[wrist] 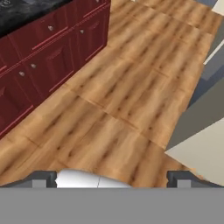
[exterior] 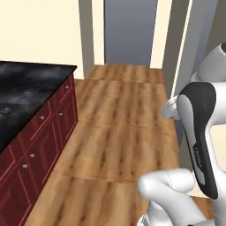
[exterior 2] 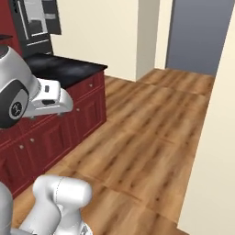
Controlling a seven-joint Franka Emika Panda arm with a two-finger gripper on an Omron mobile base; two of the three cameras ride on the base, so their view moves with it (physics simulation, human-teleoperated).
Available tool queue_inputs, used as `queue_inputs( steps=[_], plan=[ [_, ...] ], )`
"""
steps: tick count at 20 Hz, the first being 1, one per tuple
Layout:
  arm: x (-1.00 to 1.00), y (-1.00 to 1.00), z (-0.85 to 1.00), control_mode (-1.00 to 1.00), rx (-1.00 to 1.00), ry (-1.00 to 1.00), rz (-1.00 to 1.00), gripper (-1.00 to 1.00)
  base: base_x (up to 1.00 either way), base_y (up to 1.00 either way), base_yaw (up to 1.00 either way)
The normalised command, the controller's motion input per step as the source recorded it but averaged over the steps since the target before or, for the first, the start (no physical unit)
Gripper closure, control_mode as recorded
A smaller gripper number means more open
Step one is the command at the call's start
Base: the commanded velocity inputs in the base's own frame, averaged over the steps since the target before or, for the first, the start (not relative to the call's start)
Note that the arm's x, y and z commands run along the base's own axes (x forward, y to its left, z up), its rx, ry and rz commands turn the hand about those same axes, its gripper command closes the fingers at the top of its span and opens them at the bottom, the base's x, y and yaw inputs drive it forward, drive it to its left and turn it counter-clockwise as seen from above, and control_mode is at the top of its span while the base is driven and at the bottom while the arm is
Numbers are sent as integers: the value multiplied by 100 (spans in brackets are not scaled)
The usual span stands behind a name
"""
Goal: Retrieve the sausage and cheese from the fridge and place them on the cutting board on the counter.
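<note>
Wood floor — claw agape, seemingly empty

A black marbled stone counter runs along the left of the kitchen, set over dark red cabinets with small round knobs. A wooden plank floor stretches from the foreground toward a grey doorway framed by cream walls. The robot's white arm, with a dark curved cover on its upper link, rises at the lower right, beside a pale wall edge.
</note>
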Motion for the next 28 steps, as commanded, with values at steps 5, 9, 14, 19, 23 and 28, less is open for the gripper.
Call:
queue_inputs(
  steps=[5, 9, 14, 19, 23, 28],
  plan=[
    [0, 0, 0, 100, 0, 0, 0, -100, 100, 0, -3],
    [0, 0, 0, 100, 0, 0, 0, -100, 100, -3, -12],
    [0, 0, 0, 100, 0, 0, 0, -100, 100, 4, -20],
    [0, 0, 0, 100, 0, 0, 0, -100, 100, 30, -24],
    [0, 0, 0, 100, 0, 0, 0, -100, 100, 64, 17],
    [0, 0, 0, 100, 0, 0, 0, -100, 100, 18, 26]
  ],
)
